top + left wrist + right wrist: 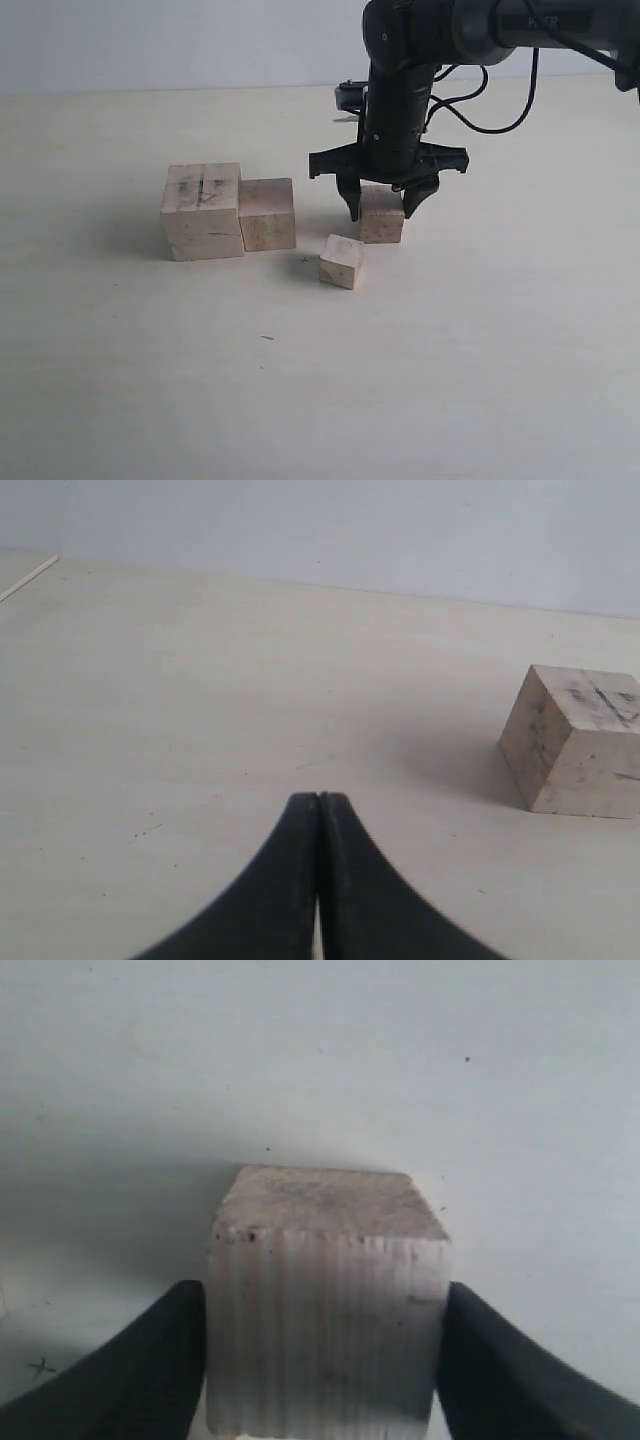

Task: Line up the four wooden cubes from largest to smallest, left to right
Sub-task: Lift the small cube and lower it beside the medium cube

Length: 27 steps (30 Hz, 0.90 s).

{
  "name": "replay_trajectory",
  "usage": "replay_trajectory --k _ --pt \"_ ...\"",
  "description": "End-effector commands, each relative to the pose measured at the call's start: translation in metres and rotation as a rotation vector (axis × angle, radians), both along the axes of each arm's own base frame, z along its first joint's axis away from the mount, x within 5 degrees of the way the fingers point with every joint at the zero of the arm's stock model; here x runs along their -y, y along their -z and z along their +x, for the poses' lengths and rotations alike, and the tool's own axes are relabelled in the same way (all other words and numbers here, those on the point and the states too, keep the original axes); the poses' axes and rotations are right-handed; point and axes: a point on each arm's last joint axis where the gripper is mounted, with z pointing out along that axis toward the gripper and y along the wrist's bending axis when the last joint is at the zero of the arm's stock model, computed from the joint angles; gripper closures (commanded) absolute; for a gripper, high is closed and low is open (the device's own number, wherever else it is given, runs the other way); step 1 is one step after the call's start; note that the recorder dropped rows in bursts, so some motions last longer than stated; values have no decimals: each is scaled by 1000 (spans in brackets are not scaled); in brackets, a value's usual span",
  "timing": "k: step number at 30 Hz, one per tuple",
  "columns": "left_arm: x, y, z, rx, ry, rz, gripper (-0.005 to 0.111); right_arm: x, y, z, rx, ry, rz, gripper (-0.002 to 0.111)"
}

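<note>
OK: big cube (202, 212) and second cube (267, 214) touch, so the row is started at left. My right gripper (382, 213) straddles the third cube (381, 228), fingers at both sides, can't tell if clamped, probably to seat it beside them. Small cube (342, 261) sits loose in front. Left gripper (318, 810) closed, idle.

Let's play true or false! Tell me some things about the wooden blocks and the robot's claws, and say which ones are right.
1. The biggest pale wooden cube, scribbled with pencil on top, stands furthest left. True.
2. The second-biggest pale wooden cube stands far from it. False: the two touch, side by side.
3. The right gripper has its fingers against both sides of the third-biggest pale wooden cube. True.
4. The smallest pale wooden cube is stacked on another cube. False: it sits alone on the pale table, turned askew.
5. The left gripper is wide open. False: its jaws are pressed together, holding nothing.
</note>
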Motion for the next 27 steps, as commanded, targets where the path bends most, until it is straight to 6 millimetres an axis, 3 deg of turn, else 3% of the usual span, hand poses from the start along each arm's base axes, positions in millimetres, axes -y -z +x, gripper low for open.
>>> replay_trajectory --k 1,4,5,10,18,27 --pt "0 0 0 14 4 2 107 0 -8 1 24 -12 14 76" --pt "0 0 0 14 4 2 107 0 -17 1 47 -132 17 105" --pt "0 0 0 14 4 2 107 -1 -22 2 65 -215 20 108" --pt "0 0 0 14 4 2 107 -7 -45 9 154 -818 -11 108" --pt "0 0 0 14 4 2 107 -13 -33 15 209 -1080 -16 108" --pt "0 0 0 14 4 2 107 -25 -6 7 150 -1339 127 108"
